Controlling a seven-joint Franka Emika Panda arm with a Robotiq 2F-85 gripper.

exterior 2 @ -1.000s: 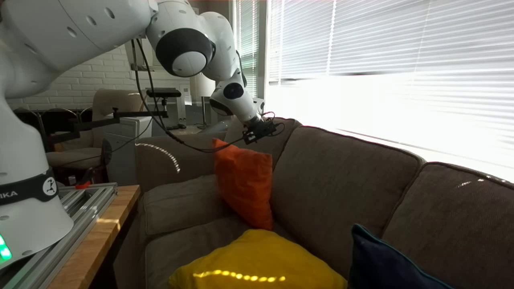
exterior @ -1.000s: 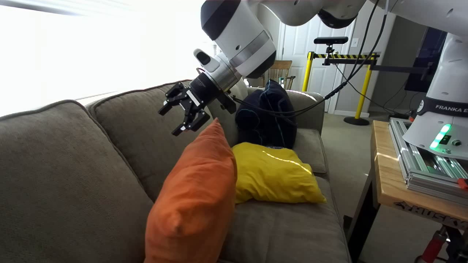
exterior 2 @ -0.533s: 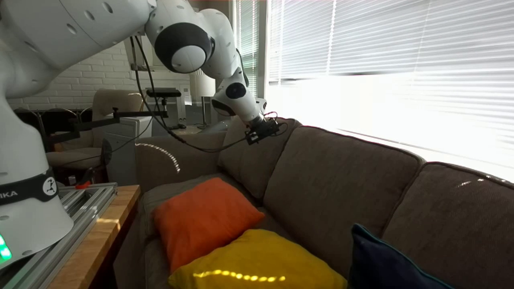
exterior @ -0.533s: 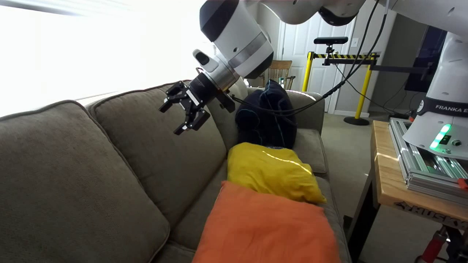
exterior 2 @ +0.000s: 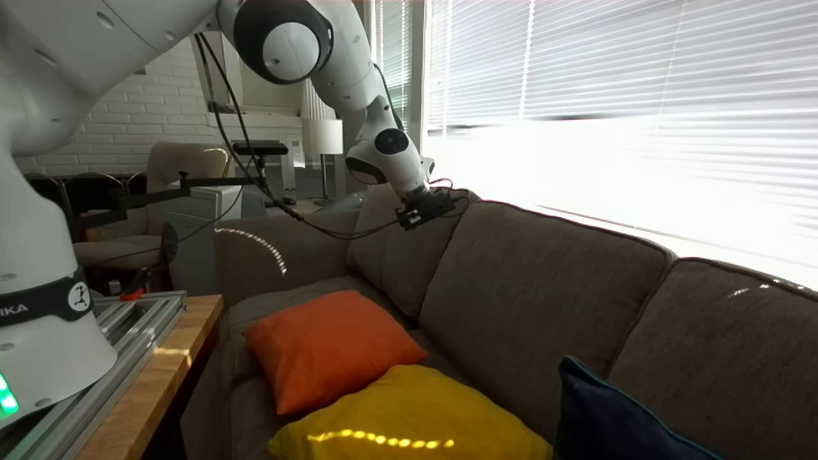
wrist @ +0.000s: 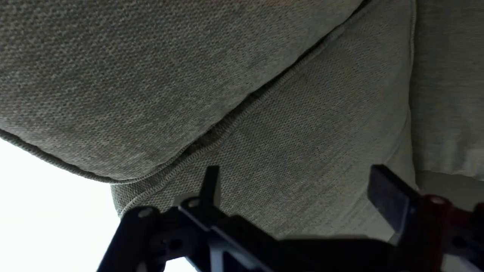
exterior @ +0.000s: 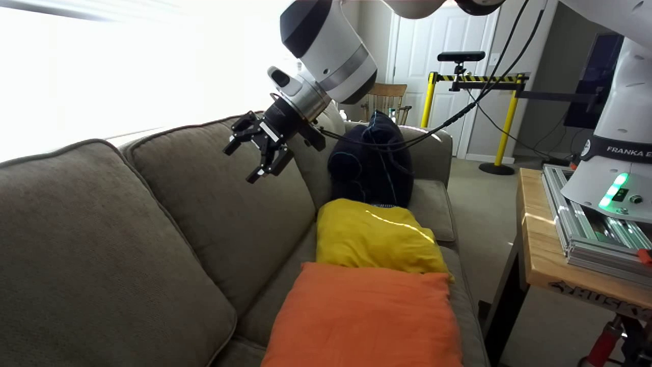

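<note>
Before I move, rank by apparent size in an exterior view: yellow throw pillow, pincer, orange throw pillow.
In an exterior view:
1. Orange throw pillow
2. Yellow throw pillow
3. Pincer
Orange lies closer to this viewpoint; true pillow sizes are unsure.

Bright blinds, brick wall, white door

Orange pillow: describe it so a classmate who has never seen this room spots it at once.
Find the grey-brown sofa by the bright window. On its seat, beside the yellow pillow, lies the orange pillow, whose colour neither that nor the dark blue pillow shares.
</note>
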